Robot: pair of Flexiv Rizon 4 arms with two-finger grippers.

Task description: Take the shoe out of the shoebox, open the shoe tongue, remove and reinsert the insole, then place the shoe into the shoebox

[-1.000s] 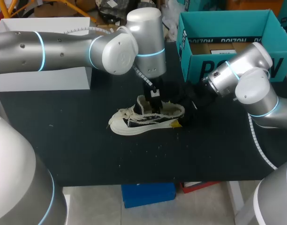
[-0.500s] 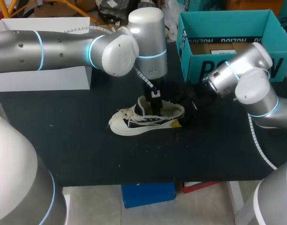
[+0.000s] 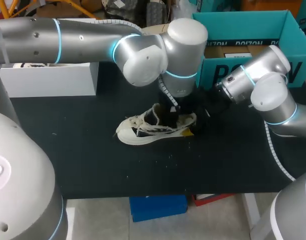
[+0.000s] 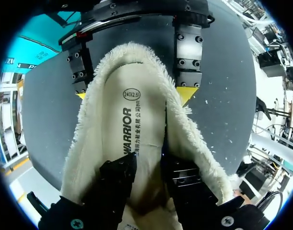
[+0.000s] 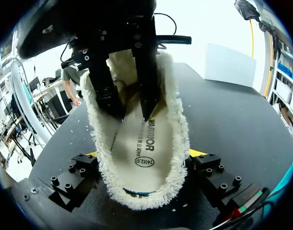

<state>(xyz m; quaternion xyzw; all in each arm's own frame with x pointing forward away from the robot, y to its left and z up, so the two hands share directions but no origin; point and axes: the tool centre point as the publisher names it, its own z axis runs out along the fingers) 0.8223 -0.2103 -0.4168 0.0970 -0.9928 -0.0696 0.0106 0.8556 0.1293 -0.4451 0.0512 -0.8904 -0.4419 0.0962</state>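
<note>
On the black table (image 3: 93, 160), near-left of the teal shoebox (image 3: 239, 15), the shoe (image 3: 143, 131) is sitting on its sole.
My right gripper (image 5: 145, 153) is clamping its fleecy heel from both sides; my left gripper (image 4: 149, 162) is resting parted fingers (image 4: 115, 184) on the insole (image 4: 132, 120).

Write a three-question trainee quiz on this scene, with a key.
1. Fill in: the left pincer reaches into the shoe, over its ____.
2. Which pincer clasps the shoe's heel from both sides? A) left pincer B) right pincer
3. True or false: the shoe lies on the table, outside the shoebox.
Key: 1 insole; 2 B; 3 true.
</note>
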